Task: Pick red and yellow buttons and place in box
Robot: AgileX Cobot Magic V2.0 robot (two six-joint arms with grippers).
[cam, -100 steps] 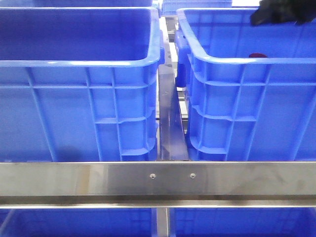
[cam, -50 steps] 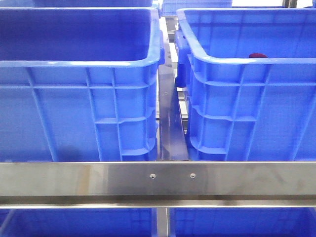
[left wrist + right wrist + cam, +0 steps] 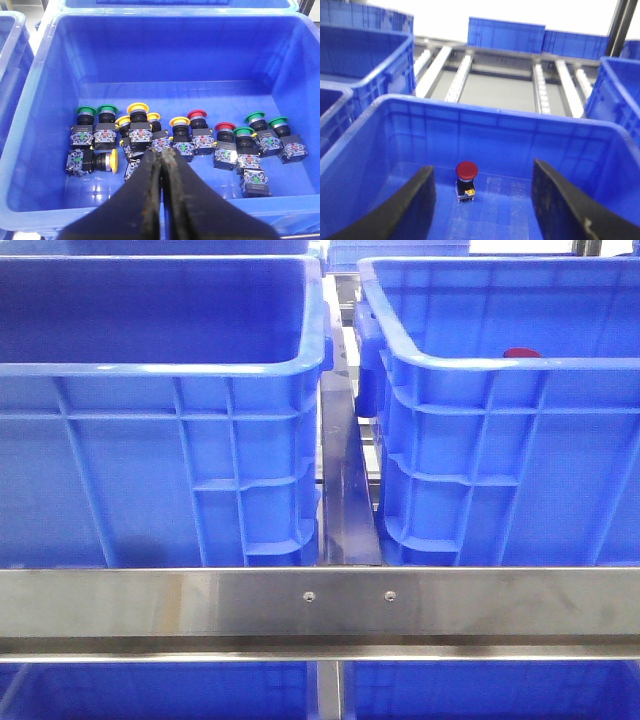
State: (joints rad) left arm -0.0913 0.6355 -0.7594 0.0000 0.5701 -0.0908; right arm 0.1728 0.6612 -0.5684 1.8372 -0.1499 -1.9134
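A blue crate (image 3: 165,20) in the left wrist view holds a row of push buttons: yellow-capped ones (image 3: 137,108), two red-capped ones (image 3: 197,115) and green ones (image 3: 85,110). My left gripper (image 3: 162,153) hangs over them, shut and empty, above the crate's near wall. In the right wrist view one red button (image 3: 466,171) stands upright on the floor of the box (image 3: 495,111). My right gripper (image 3: 485,172) is open, high over it, its fingers (image 3: 415,205) either side of the button and holding nothing. From the front the red cap (image 3: 521,353) peeks over the right box (image 3: 500,440).
A twin blue crate (image 3: 150,460) stands left of the box, a narrow gap between them. A steel rail (image 3: 320,605) runs across the front. More blue crates (image 3: 505,35) and roller tracks (image 3: 540,85) lie beyond. Neither arm shows in the front view.
A second ago a black arm part hung over the right box's far corner in the front view. It has since left that view. The red cap has stayed put.
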